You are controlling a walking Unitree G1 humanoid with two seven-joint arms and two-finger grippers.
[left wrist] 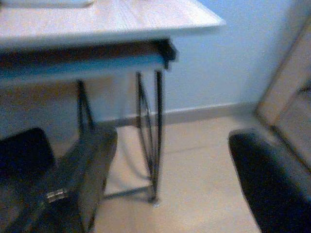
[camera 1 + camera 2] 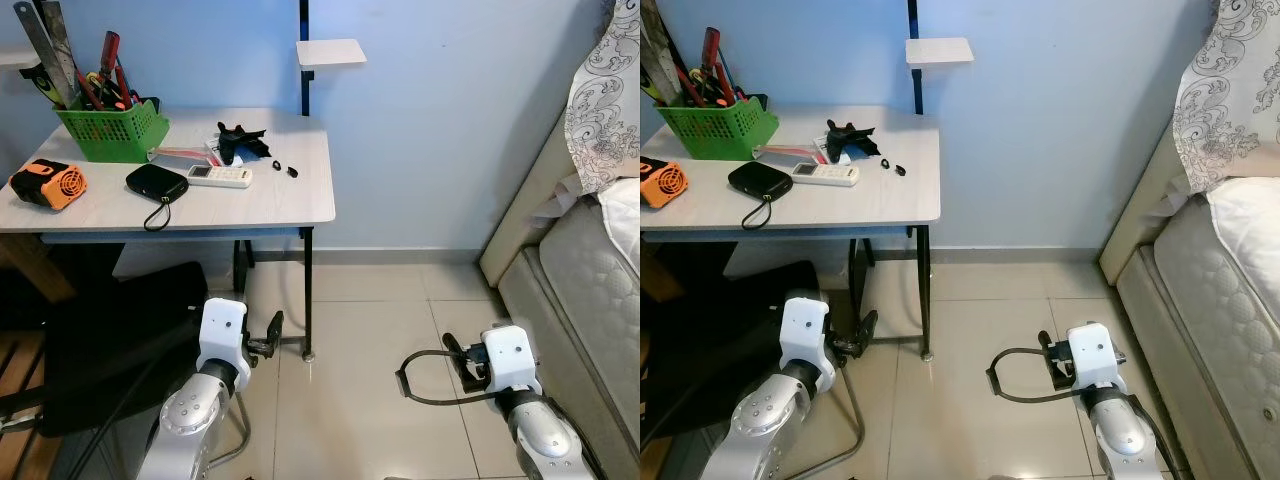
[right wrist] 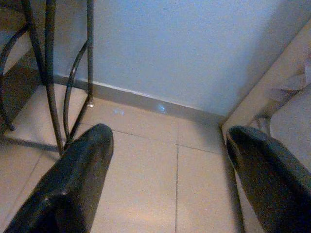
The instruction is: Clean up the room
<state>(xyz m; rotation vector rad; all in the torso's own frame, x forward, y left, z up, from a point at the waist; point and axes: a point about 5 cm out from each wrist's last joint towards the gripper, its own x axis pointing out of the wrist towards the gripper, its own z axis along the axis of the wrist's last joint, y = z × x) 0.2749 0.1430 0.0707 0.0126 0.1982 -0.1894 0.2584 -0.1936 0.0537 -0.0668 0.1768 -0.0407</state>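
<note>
While both arms hang low in front of the surface (image 2: 280,205), I note left gripper (image 1: 160,174) and right gripper (image 3: 167,179) jaws wide apart, holding nothing. Clutter sits on the surface: remote (image 2: 219,176), black pouch (image 2: 156,183), green basket (image 2: 112,130). I'd step closer, raise one arm, and take the remote first.

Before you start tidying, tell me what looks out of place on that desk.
Loose clutter lies across the desk: a white remote, a black pouch with its strap over the front edge, an orange device at the left end and a black tangled item. Nothing looks spilled or broken.
</note>
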